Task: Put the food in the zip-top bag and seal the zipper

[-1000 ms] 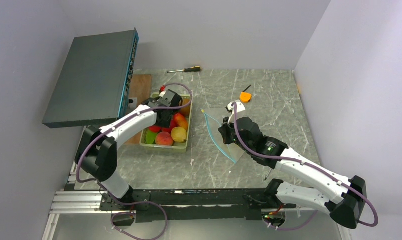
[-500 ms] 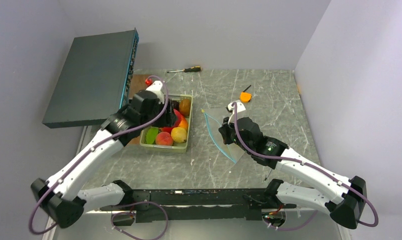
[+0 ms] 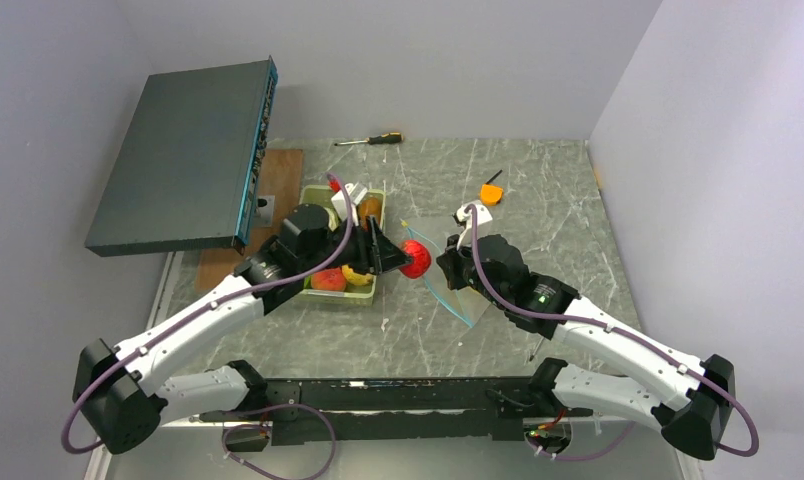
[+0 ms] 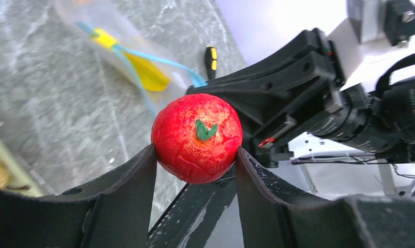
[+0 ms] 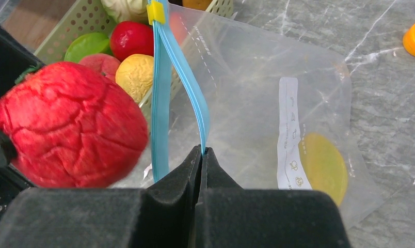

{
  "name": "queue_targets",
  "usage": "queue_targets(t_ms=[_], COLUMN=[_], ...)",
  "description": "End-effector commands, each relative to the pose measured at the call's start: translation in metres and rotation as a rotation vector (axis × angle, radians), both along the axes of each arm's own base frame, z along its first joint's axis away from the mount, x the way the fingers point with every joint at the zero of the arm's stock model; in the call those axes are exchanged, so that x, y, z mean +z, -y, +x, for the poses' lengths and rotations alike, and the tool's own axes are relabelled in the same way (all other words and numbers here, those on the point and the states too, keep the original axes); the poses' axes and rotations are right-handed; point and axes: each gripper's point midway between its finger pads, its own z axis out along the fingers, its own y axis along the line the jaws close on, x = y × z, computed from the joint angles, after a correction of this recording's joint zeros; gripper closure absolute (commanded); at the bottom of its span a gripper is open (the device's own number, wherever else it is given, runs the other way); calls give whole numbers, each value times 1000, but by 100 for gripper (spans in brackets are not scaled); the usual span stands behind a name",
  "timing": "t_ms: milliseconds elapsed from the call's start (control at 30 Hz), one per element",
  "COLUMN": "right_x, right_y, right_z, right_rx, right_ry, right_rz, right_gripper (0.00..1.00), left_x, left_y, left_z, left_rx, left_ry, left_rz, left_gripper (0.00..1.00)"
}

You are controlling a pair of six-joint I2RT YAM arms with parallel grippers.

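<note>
My left gripper (image 3: pixel 403 257) is shut on a red toy fruit (image 3: pixel 415 258) with a green stem mark (image 4: pixel 197 137) and holds it in the air just left of the bag's mouth. It also shows in the right wrist view (image 5: pixel 71 124). My right gripper (image 5: pixel 203 151) is shut on the upper teal-blue zipper strip (image 5: pixel 195 101) of the clear zip-top bag (image 5: pixel 257 98) and holds the mouth open. The other strip (image 5: pixel 160 103) hangs apart, with a yellow slider (image 5: pixel 155 11). A yellow piece (image 5: pixel 324 168) lies inside the bag. More food (image 3: pixel 358 274) sits in the pale green tray (image 3: pixel 343 295).
A dark flat box (image 3: pixel 188 155) leans at the back left, with a brown board (image 3: pixel 278 170) under it. A screwdriver (image 3: pixel 370 140) lies at the back edge. A small orange tool (image 3: pixel 491 192) lies right of the bag.
My left arm lifted the red fruit out of the tray and swung right to the bag's mouth. The right gripper kept holding the bag's zipper edge in place.
</note>
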Motion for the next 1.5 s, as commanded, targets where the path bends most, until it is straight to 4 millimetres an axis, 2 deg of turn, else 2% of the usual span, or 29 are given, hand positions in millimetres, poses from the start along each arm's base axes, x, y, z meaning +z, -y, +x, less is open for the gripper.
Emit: queue_targets(t_ms=[0, 200, 500, 700, 900, 967, 1033, 1233, 1367, 1467], right_x=[29, 37, 42, 45, 39, 41, 42, 38, 39, 36], right_y=[-8, -7, -3, -3, -5, -5, -6, -5, -5, -6], right_z=[-1, -1, -3, -2, -2, 0, 1, 2, 2, 2], right_rx=[24, 22, 12, 15, 25, 20, 20, 12, 11, 16], right_ry=[46, 59, 83, 87, 91, 92, 92, 97, 90, 93], right_rz=[84, 96, 124, 116, 122, 115, 112, 112, 101, 112], right_gripper=[100, 100, 100, 100, 100, 100, 100, 100, 100, 100], left_x=[40, 21, -13, -14, -27, -23, -21, -23, -18, -17], left_y=[28, 30, 32, 36, 43, 44, 45, 41, 40, 42], left_z=[-7, 4, 2, 4, 2, 5, 6, -1, -3, -6], left_rx=[-73, -3, -1, -6, -15, -9, -12, -20, -23, -38], left_ry=[62, 33, -39, -38, -67, -52, -33, -35, -5, -1], left_rz=[-151, -69, -33, -11, 14, 15, 18, 31, 24, -2], left_gripper=[71, 70, 69, 68, 64, 63, 58, 30, 19, 16])
